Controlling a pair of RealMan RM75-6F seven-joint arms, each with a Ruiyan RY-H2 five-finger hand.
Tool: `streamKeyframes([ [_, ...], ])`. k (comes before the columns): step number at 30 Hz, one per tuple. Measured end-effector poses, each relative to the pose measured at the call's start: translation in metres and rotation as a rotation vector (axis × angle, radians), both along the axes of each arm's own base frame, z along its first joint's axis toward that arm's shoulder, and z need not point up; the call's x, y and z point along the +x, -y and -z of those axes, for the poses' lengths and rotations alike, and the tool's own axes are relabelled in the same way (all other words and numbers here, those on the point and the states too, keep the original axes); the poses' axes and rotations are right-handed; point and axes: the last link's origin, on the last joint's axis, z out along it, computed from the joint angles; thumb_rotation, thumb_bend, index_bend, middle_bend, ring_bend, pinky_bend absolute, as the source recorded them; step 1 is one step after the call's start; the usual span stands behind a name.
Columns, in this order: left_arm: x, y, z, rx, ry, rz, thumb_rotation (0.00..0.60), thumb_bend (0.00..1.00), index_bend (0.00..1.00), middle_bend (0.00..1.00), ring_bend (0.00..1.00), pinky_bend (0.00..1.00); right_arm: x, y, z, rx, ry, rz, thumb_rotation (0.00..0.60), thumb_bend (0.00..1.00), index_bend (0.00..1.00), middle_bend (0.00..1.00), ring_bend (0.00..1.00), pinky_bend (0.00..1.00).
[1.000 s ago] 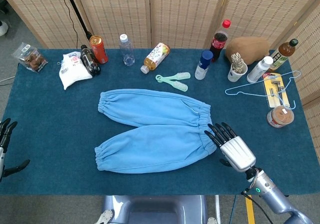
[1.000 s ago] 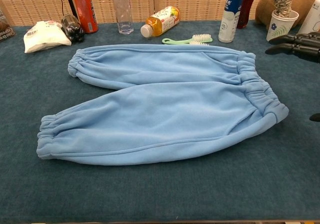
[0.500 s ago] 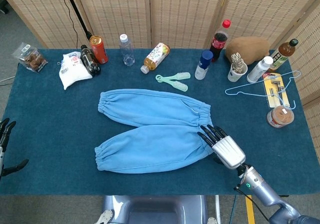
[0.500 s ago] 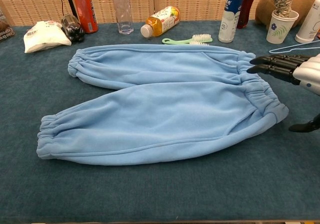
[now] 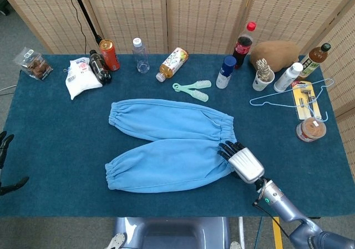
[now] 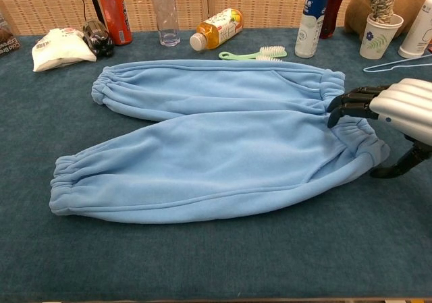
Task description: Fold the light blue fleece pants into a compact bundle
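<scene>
Light blue fleece pants [image 5: 169, 143] lie flat mid-table, on the dark teal cloth of the table [image 5: 61, 143]. Legs run out to the left w/ gathered cuffs; elastic waistband sits at the right end. The two legs touch along most of their length & splay apart toward the cuffs. Not folded yet.

Right hand [image 5: 242, 160] is at the waistband end of the pants, palm down, silver back up. Its dark fingers [image 6: 347, 104] curl down onto the waistband elastic, tips touching or right over the fabric; thumb [image 6: 395, 168] reaches down to the cloth just right of the waistband corner. Fingers & thumb are apart, w/ the waistband edge between them. Cannot tell if any fabric is actually pinched.

Left hand [image 5: 4, 166] shows only as dark fingertips at the pic's left edge in the head view, well left of the pants cuffs, above the cloth near the table's left edge. It is open.

Behind the pants, along the far table edge: white bag [image 5: 76, 78], dark bottle [image 5: 100, 67], red can [image 5: 109, 55], clear bottle [image 5: 140, 55], tipped-over juice bottle [image 5: 172, 64], pale green brushes [image 5: 194, 89], blue-capped bottle [image 5: 226, 72], cola bottle [image 5: 243, 45]. Further right of the pants: paper cup w/ rope [image 5: 262, 75], wire hanger [image 5: 291, 96], small tin [image 5: 310, 130].
</scene>
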Motion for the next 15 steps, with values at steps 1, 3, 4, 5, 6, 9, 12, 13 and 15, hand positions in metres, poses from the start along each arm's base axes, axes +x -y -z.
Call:
streamKeyframes([
  [1,0.000,0.000,0.000,0.000,0.001,-0.001,0.600,0.02,0.00,0.00,0.00,0.00,0.000,0.000,0.001,-0.004,0.007,-0.010,0.600,0.00,0.38,0.30,0.30,0.39],
  [3,-0.001,-0.001,0.000,-0.001,0.001,-0.002,0.600,0.02,0.00,0.00,0.00,0.00,0.001,-0.001,0.002,-0.011,0.018,-0.026,0.600,0.00,0.41,0.33,0.32,0.42],
  [4,-0.001,-0.001,0.000,-0.001,0.002,-0.003,0.600,0.02,0.00,0.00,0.00,0.00,0.002,-0.002,0.004,-0.014,0.025,-0.036,0.600,0.00,0.42,0.33,0.33,0.43],
  [5,-0.001,-0.001,0.000,-0.001,0.003,-0.003,0.600,0.02,0.00,0.00,0.00,0.00,0.002,-0.002,0.005,-0.015,0.028,-0.042,0.600,0.01,0.43,0.34,0.34,0.44],
  [6,-0.001,-0.001,0.000,-0.002,0.002,-0.003,0.600,0.02,0.00,0.00,0.00,0.00,0.002,-0.002,0.007,-0.015,0.028,-0.047,0.600,0.02,0.43,0.35,0.34,0.45],
  [9,0.000,-0.001,0.001,-0.005,-0.001,-0.002,0.600,0.02,0.00,0.00,0.00,0.00,0.005,0.000,0.014,-0.010,0.025,-0.063,0.600,0.14,0.45,0.36,0.36,0.48],
  [12,0.000,-0.001,0.002,-0.010,-0.003,-0.002,0.600,0.02,0.00,0.00,0.00,0.00,0.009,0.002,0.019,0.000,0.031,-0.069,0.600,0.34,0.49,0.40,0.39,0.52],
  [13,0.000,-0.001,0.002,-0.011,-0.003,-0.003,0.600,0.02,0.00,0.00,0.00,0.00,0.010,0.003,0.020,0.003,0.035,-0.070,0.600,0.43,0.51,0.41,0.40,0.54],
  [15,-0.001,-0.001,0.002,-0.011,-0.003,-0.005,0.600,0.02,0.00,0.00,0.00,0.00,0.011,0.003,0.020,0.005,0.047,-0.072,0.600,0.59,0.54,0.44,0.43,0.57],
])
